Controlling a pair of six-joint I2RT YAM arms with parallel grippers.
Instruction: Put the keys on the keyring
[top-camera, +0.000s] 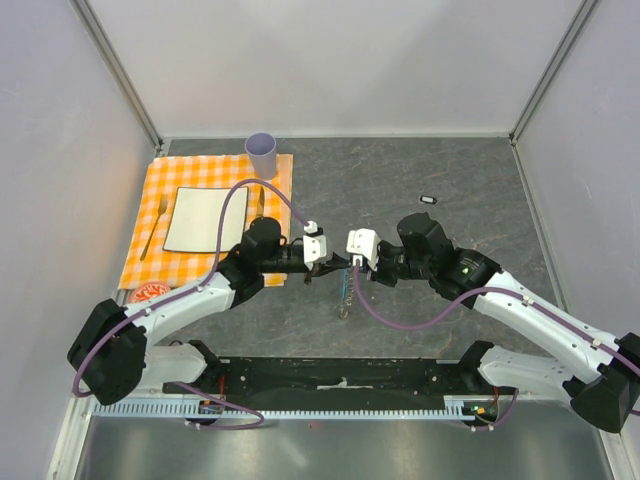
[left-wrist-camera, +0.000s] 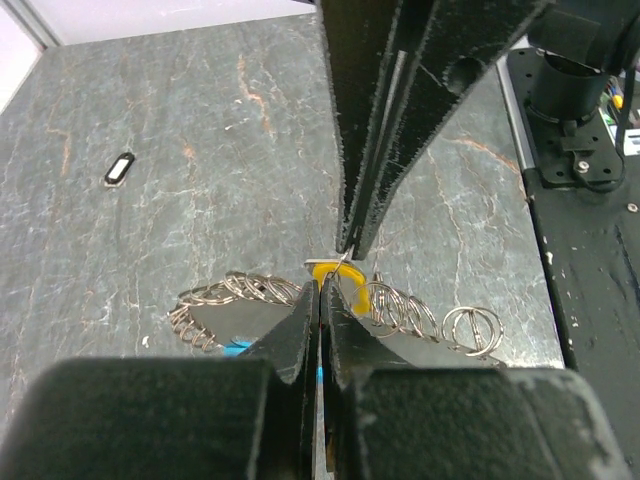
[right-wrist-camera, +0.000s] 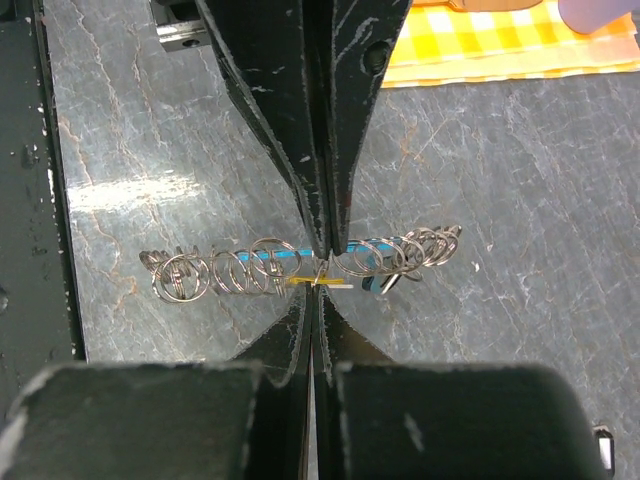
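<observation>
At table centre, top view, grippers: left gripper (top-camera: 330, 265) reaches in from 9 o'clock, right gripper (top-camera: 353, 267) from 3 o'clock; their tips meet nose to nose
Top view, keyring (top-camera: 345, 296): one; long axis runs 12 to 6 o'clock, trailing toward 6 from the meeting point; both arms about equally near
Top view, black key (top-camera: 428, 199): one, white-centred, alone on the table (top-camera: 450, 170) at 2 o'clock from the tips, well apart; right arm nearer
Top view, bystanders: one checked mat (top-camera: 150, 200), one plate (top-camera: 205, 220), one cup (top-camera: 261, 153), all toward 10 o'clock
Left wrist view, left claw: own fingers at 6 o'clock pressed to a slit; the right claw drops in from 12, also narrowed to a slit
Left wrist view, yellow-orange key (left-wrist-camera: 355, 293): one, just beside both tips, touching the chain; which claw nips it cannot be told
Left wrist view, black key: lies off at 10 o'clock, untouched
Right wrist view, chain axis: 9 to 3 o'clock, square across both pairs of fingers; more of its length lies toward 9
Right wrist view, blue section (right-wrist-camera: 372, 250): one, along the chain on both sides of the tips
Right wrist view, yellow-orange key: lies along the chain, directly under the meeting point
Judged hinge of the next move: the key sits parallel to the chain and touching it, so threading likely depends on the two claws pulling apart along 9 to 3
</observation>
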